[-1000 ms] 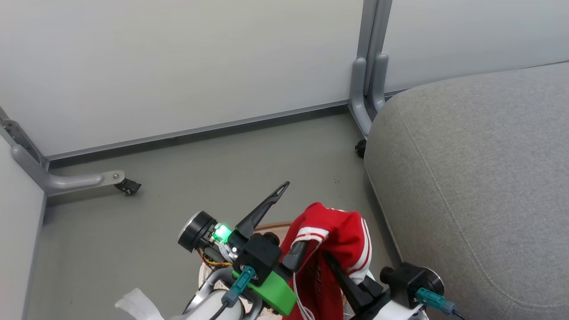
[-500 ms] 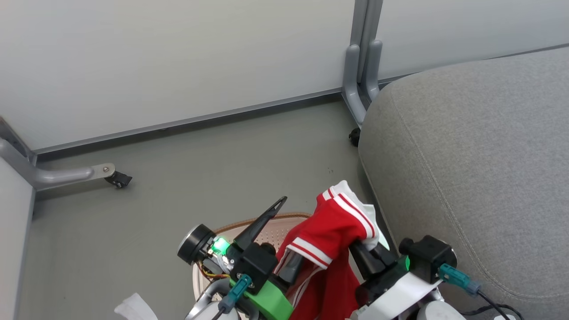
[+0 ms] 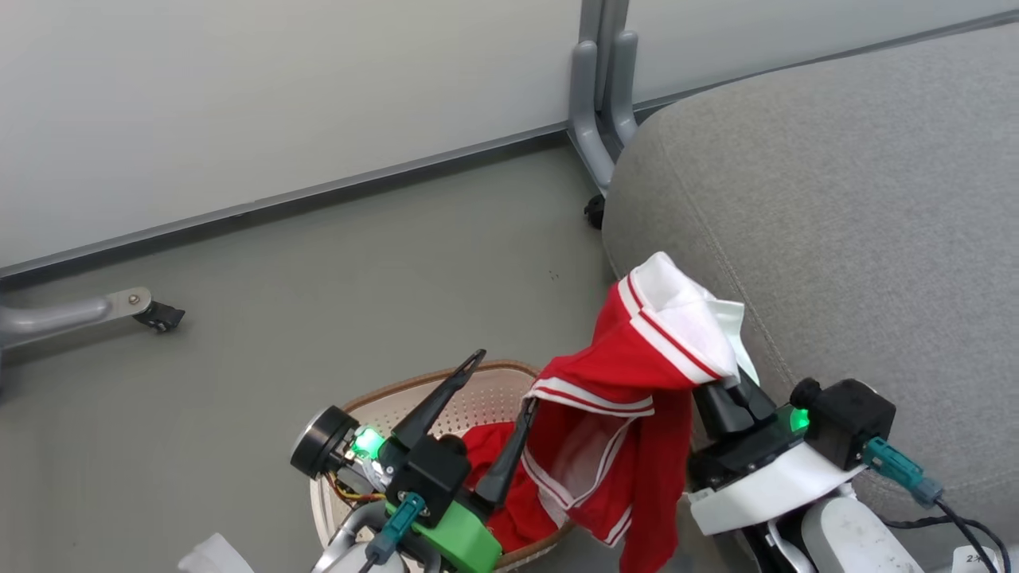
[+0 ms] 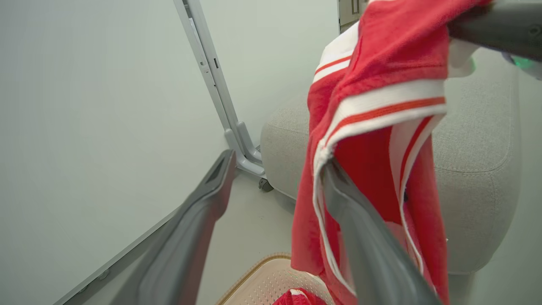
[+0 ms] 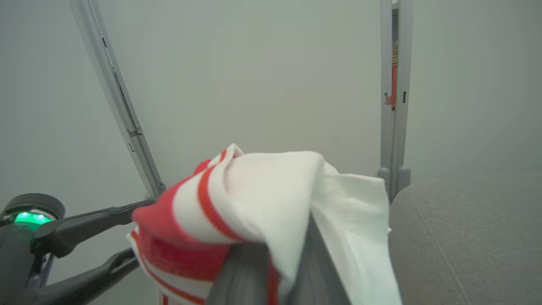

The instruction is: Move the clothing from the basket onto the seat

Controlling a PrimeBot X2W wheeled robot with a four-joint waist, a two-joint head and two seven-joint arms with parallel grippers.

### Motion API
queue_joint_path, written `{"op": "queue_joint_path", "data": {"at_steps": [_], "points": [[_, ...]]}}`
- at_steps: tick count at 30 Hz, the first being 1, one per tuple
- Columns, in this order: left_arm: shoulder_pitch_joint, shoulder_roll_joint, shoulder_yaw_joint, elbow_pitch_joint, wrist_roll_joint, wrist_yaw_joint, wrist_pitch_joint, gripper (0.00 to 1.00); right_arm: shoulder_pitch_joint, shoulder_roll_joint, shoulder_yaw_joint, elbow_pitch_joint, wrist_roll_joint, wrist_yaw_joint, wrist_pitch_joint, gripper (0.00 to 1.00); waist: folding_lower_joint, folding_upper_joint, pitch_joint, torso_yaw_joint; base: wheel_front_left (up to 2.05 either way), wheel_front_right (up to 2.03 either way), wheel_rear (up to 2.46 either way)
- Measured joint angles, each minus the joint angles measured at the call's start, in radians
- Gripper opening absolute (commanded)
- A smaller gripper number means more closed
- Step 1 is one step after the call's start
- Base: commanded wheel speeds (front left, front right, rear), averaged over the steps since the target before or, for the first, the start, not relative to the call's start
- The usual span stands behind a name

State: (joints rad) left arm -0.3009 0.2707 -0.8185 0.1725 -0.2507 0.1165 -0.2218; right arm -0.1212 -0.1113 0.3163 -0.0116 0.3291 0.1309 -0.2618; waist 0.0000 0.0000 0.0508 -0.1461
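Clamped shut on a red garment (image 3: 637, 358) with white stripes, the right gripper (image 3: 723, 391) is held up beside the front edge of the light-grey seat (image 3: 836, 199). The cloth is draped over its fingers and hangs down past the rim of the basket (image 3: 374, 402). The left gripper (image 3: 503, 380) is spread wide and empty above the basket, where a second red garment (image 3: 484, 447) is seen lying.
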Motion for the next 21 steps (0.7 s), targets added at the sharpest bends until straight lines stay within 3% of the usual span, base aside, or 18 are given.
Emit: {"op": "queue_joint_path", "data": {"at_steps": [21], "points": [[-0.034, 0.081, 0.004, -0.052, 0.009, -0.006, 0.039, 1.0, 0.013, 0.035, -0.102, -0.096, -0.034, 0.0, 0.0, 0.0, 0.0001, 0.0, 0.129, -0.223, 0.0, 0.0, 0.0]]}}
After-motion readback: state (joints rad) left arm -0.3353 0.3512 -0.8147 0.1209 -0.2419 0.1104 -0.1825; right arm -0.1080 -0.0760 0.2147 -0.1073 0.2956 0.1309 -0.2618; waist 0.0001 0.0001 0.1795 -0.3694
